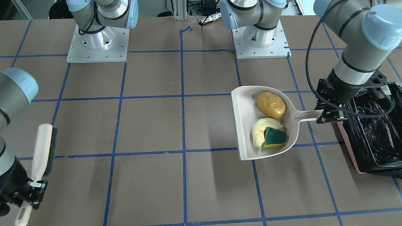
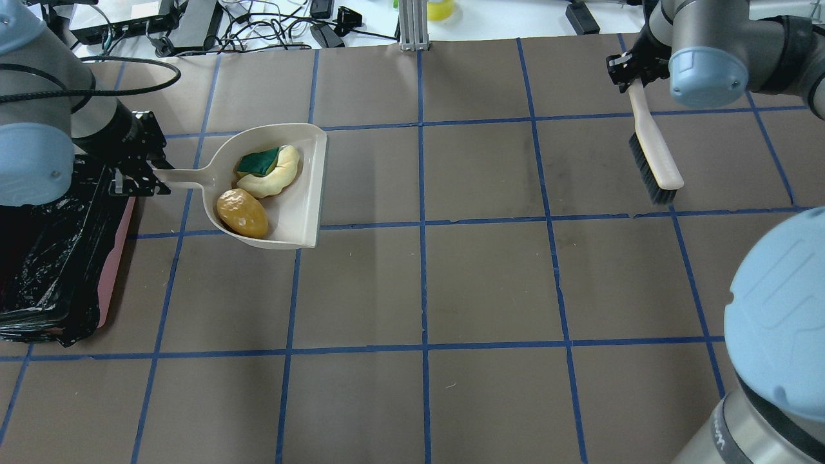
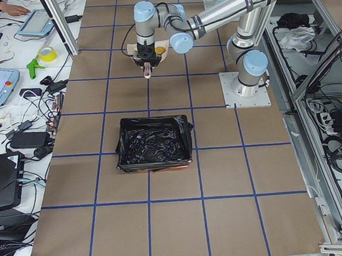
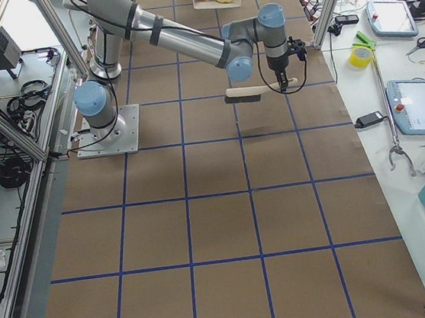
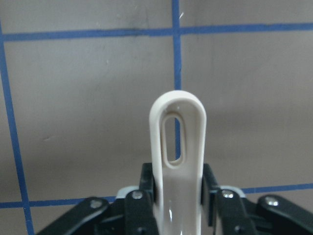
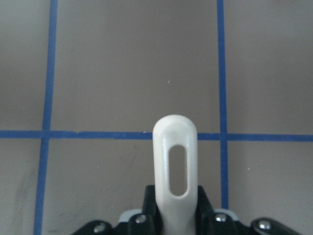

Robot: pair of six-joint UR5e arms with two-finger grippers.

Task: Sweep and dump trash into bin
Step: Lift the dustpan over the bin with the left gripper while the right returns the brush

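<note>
The beige dustpan [image 1: 246,124] holds all the trash: the tan potato-like lump [image 1: 271,105], the pale yellow crescent [image 1: 258,130] and the green-topped sponge wedge [image 1: 275,137]. My left gripper [image 1: 323,115] is shut on the dustpan handle [image 5: 177,147] and holds the pan level, well above the table beside the bin. The pink-sided bin [image 1: 348,146] with its black bag sits partly under my left wrist. My right gripper [image 1: 36,190] is shut on the brush [image 1: 43,152] handle and holds it in the air far from the dustpan. The overhead view shows the dustpan [image 2: 293,206], bin [image 2: 115,258] and brush [image 2: 654,154].
The brown table has a grid of blue tape lines [image 2: 422,225]. Both arm bases [image 1: 97,46] are bolted at the robot's side of the table. Cables and devices [image 2: 258,26] lie beyond the table's far edge.
</note>
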